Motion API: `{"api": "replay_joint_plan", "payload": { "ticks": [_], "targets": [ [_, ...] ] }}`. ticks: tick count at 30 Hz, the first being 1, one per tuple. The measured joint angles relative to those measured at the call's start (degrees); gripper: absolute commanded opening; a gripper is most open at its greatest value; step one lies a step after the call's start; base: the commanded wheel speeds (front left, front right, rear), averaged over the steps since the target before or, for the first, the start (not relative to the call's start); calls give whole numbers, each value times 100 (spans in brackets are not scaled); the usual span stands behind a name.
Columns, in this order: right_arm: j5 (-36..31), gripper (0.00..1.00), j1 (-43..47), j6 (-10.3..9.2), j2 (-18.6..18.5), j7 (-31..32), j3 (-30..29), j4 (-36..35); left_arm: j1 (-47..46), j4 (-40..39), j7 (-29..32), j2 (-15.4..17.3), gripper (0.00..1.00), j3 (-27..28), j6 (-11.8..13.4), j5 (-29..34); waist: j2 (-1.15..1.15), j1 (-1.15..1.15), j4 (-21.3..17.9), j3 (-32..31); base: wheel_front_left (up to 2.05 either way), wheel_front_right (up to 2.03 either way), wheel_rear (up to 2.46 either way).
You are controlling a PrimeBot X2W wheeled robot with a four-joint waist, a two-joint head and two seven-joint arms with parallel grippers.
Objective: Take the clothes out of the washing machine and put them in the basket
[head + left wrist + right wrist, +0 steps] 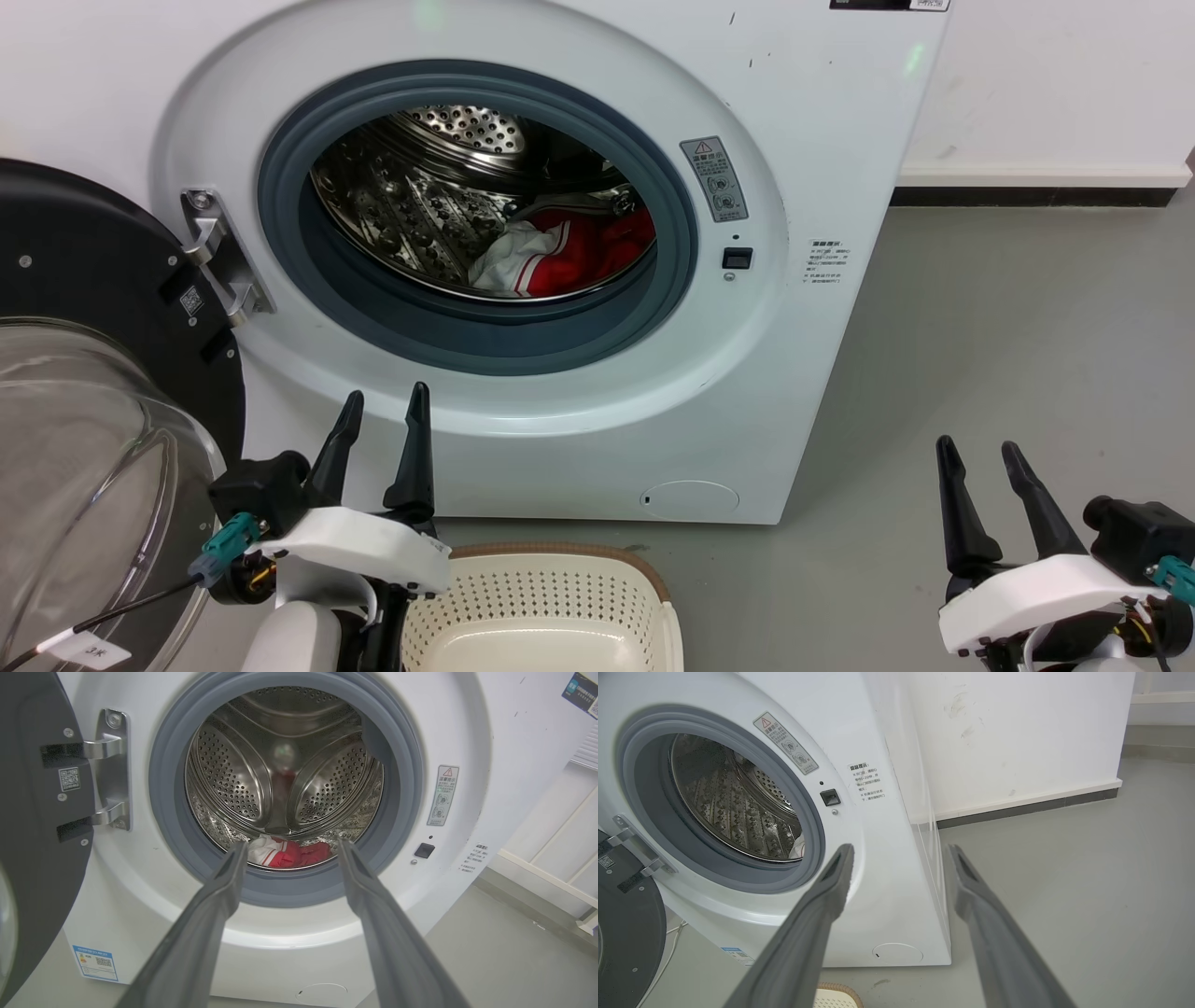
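Head view: one washing machine (840, 140), one heap of clothes (569, 250) low in its drum (411, 210), one basket (546, 597) in front. Left wrist view: left tool (292, 843) spread, pointing at the clothes. Right wrist view: right tool (901, 848) spread, pointing at the machine's right edge.

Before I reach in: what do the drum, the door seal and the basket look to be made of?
The drum: likely stainless steel, polished; it mirrors light and has punched holes. The door seal: probably rubber, matte grey, with a soft rolled lip. The basket: seemingly moulded plastic, smooth cream with even perforations; its brown rim could be plastic or woven trim, unclear.
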Motion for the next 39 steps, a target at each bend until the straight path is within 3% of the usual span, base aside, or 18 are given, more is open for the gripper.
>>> {"api": "replay_joint_plan", "payload": {
  "ticks": [39],
  "targets": [
    [-1684, 100, 9, 1, -1, -333, -31, 96, -140, 210, -442, 18, 100, 41, 105, 1737, 0, 0, 45, 29, 0, 0, 0]
  ]
}}
